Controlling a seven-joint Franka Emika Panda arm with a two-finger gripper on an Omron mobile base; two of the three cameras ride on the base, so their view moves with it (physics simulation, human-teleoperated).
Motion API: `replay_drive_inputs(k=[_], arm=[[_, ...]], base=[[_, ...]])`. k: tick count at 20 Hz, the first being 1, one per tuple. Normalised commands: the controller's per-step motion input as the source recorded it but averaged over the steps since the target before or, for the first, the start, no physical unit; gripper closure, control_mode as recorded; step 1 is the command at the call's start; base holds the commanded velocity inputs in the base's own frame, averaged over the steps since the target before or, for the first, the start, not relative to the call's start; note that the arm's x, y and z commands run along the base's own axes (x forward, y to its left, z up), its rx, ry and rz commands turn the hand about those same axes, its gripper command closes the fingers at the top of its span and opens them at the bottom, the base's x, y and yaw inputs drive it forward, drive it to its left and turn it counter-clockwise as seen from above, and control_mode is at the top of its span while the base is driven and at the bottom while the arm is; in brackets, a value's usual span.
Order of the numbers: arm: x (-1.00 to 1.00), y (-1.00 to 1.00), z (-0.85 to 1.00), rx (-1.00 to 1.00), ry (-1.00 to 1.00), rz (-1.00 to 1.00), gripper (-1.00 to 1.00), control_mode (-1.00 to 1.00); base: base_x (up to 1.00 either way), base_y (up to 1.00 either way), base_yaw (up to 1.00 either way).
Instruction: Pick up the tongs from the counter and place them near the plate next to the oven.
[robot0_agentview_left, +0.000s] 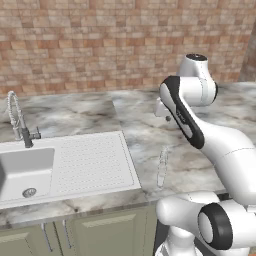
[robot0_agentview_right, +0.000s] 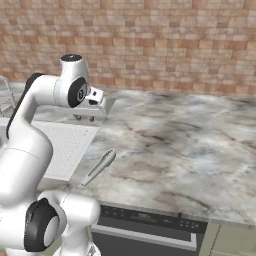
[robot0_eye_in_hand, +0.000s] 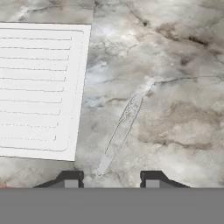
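Here, the tongs lie flat on the marble table, near its front edge and just to the right of the white ridged drainboard of the sink. A spring-neck tap stands at the far left. The tool hangs above the table with nothing between its tips; its jaws stand wide apart, holding nothing. In the hand view the tongs run diagonally, their near end just ahead of the fingertips. The job seems to be at its first step, the approach. Next, the tool likely needs to turn to straddle the slim arms crosswise, and descend onto their middle.
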Motion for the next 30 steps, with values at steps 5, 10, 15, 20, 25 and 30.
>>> replay_drive_inputs(k=[5, 10, 15, 20, 25, 30], arm=[[0.00, 0.00, -0.20, 0.00, 0.00, 0.00, -1.00, -1.00], [0.02, 0.00, -0.34, 0.00, 0.00, -0.05, -1.00, -1.00], [0.16, 0.00, -0.36, 0.00, 0.01, -0.11, -1.00, -1.00], [0.21, 0.00, -0.43, -0.03, 0.03, -0.13, -1.00, -1.00], [0.16, 0.00, -0.47, -0.02, 0.04, -0.11, -1.00, -1.00], [0.01, 0.00, -0.52, -0.01, 0.03, -0.07, -1.00, -1.00]], base=[[0.00, 0.00, 0.00], [0.00, 0.00, 0.00], [0.00, 0.00, 0.00], [0.00, 0.00, 0.00], [0.00, 0.00, 0.00], [0.00, 0.00, 0.00]])
